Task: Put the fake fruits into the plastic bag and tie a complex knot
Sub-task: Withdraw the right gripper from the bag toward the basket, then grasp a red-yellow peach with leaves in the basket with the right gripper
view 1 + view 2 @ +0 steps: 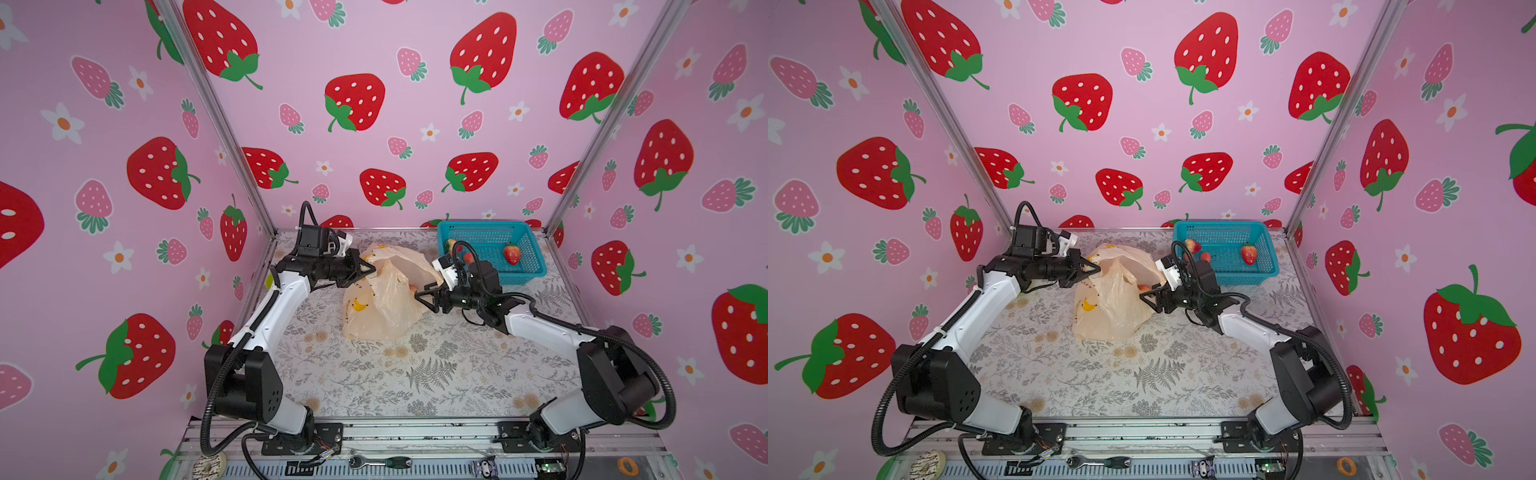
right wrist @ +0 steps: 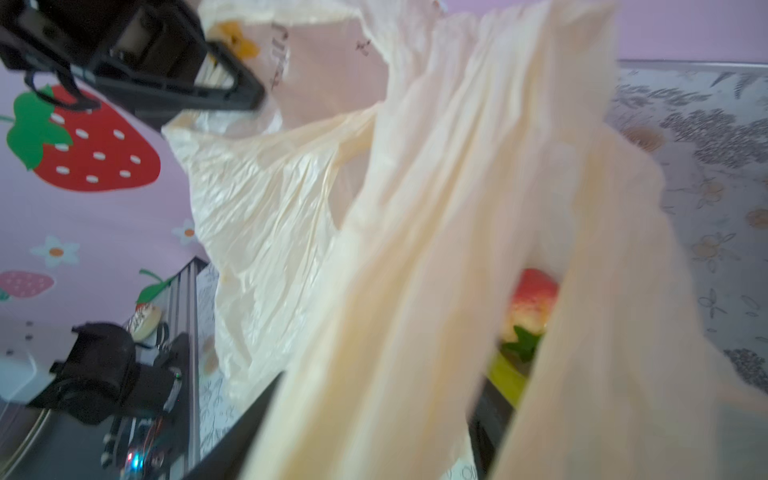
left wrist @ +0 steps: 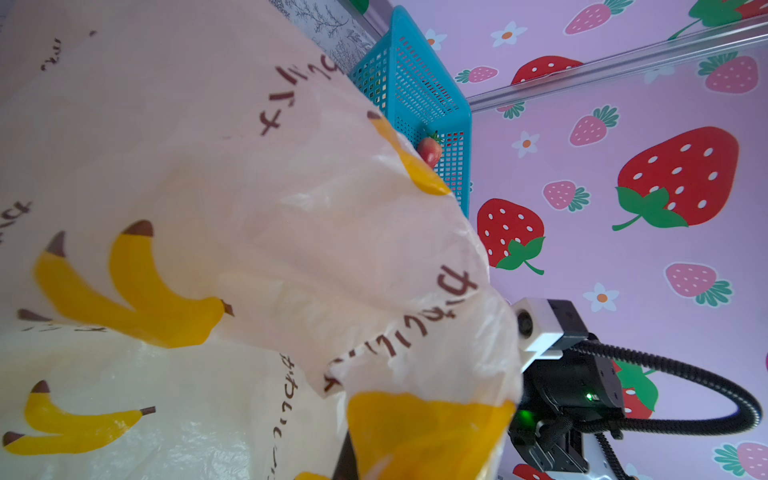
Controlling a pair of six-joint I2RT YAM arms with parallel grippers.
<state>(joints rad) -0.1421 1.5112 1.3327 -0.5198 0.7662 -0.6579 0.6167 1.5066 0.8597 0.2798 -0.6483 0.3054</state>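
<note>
The peach plastic bag (image 1: 382, 307) (image 1: 1113, 307) stands on the table with its mouth held up. My left gripper (image 1: 368, 268) (image 1: 1093, 268) is shut on the bag's rim; the right wrist view shows that pinch (image 2: 232, 83). My right gripper (image 1: 424, 301) (image 1: 1148, 303) is open at the bag's right side, and bag film (image 2: 415, 208) drapes between its spread fingers (image 2: 249, 415). A strawberry (image 1: 412, 287) (image 2: 532, 299) sits at the bag's mouth just past its tips. Other strawberries (image 1: 512, 253) (image 1: 1192, 245) lie in the basket. No knot is in view.
The blue mesh basket (image 1: 536, 259) (image 3: 419, 83) stands at the back right, close behind my right wrist. The enclosure's walls close three sides. A ratchet (image 1: 382, 461), a doughnut toy (image 1: 210, 467) and an orange ring (image 1: 627, 465) lie on the front rail.
</note>
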